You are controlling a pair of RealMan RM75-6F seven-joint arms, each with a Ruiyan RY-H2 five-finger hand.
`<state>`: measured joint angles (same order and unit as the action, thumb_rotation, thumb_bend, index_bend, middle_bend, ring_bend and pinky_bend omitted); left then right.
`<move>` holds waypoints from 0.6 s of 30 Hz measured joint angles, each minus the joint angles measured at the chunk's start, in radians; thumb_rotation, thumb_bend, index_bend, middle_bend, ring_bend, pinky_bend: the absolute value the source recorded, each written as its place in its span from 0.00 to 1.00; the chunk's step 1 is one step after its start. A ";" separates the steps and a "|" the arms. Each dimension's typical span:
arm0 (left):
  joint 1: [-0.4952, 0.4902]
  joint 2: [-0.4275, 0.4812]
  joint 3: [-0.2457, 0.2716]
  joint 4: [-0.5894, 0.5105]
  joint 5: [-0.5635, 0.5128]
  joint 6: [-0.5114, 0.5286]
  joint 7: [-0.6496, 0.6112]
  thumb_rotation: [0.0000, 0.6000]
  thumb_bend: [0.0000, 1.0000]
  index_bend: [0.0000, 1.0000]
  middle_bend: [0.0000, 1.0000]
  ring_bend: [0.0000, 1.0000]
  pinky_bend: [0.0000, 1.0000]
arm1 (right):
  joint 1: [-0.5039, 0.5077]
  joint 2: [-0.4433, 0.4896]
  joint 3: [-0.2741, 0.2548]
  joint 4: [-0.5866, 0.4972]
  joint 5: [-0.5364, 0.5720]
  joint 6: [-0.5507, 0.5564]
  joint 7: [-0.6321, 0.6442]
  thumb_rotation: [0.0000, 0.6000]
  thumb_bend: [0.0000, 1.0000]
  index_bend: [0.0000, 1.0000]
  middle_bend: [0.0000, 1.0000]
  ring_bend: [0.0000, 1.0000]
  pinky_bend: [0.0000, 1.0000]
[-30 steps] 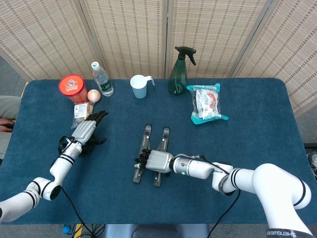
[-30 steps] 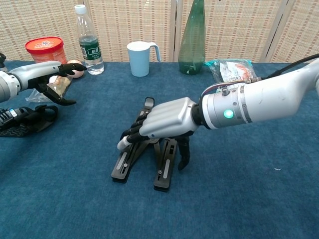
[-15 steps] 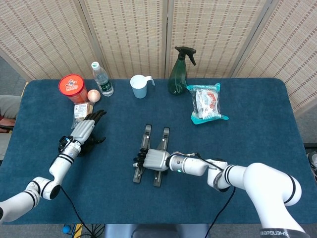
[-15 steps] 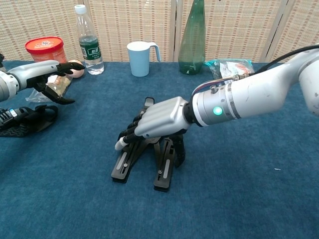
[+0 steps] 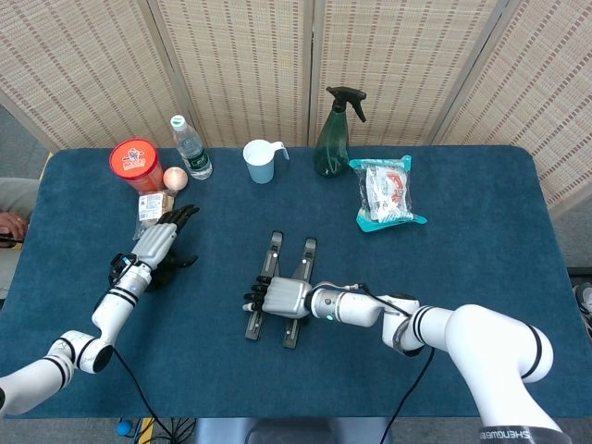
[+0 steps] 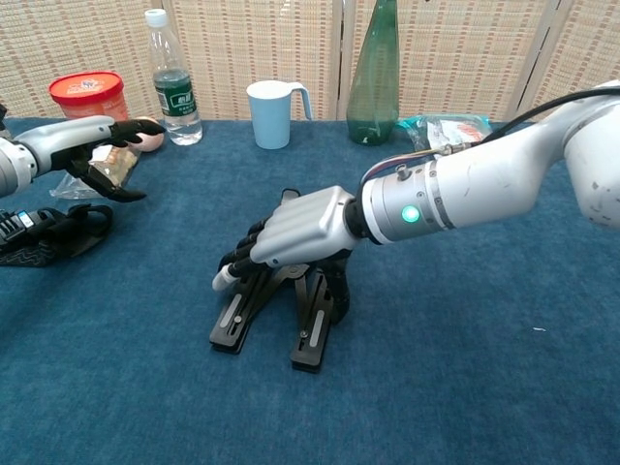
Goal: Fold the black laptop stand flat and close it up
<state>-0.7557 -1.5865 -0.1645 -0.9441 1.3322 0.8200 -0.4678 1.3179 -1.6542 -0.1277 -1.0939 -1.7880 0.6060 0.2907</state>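
The step in hand looks like the closing of the laptop stand (image 5: 280,298): its two black legs lie low on the blue table (image 5: 481,231), splayed a little apart near the middle, and the right hand (image 5: 277,298) is laid across them from the right. In the chest view that hand (image 6: 291,231) covers the middle of the stand (image 6: 312,334), its fingers (image 6: 237,262) reaching out over the left leg toward its outer side while the thumb drops down by the right leg; the fingers are only loosely spread, and whether they truly clamp the legs or merely rest on them I cannot tell, since the palm hides the contact. The legs' near ends stick out from under the hand toward the robot, their far ends toward the light blue cup (image 5: 261,162). The next move, as I judge it, calls for squeezing the two legs together until they lie side by side, keeping them pressed flat on the cloth so the stand does not skid or tip up. The left hand (image 5: 159,242) hovers well apart at the left of the table, fingers apart and holding nothing, just above a black strap-like thing (image 6: 44,234) and near a small snack packet (image 5: 151,206).
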 measured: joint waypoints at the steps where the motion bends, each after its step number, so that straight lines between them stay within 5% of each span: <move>1: 0.000 0.001 0.000 -0.002 0.000 0.000 0.000 1.00 0.23 0.00 0.00 0.00 0.00 | 0.002 -0.001 0.000 0.001 0.001 -0.001 0.001 1.00 0.00 0.00 0.06 0.00 0.00; 10: 0.005 0.004 -0.001 -0.009 -0.001 0.003 0.000 1.00 0.23 0.00 0.00 0.00 0.00 | 0.009 -0.013 -0.002 0.013 0.009 0.010 0.017 1.00 0.00 0.01 0.21 0.00 0.00; 18: 0.005 0.005 0.000 -0.012 0.004 0.003 0.000 1.00 0.23 0.00 0.00 0.00 0.00 | -0.004 -0.027 -0.013 0.046 0.001 0.066 0.041 1.00 0.05 0.15 0.33 0.00 0.00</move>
<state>-0.7508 -1.5819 -0.1643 -0.9564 1.3361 0.8234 -0.4681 1.3138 -1.6815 -0.1402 -1.0474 -1.7872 0.6715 0.3316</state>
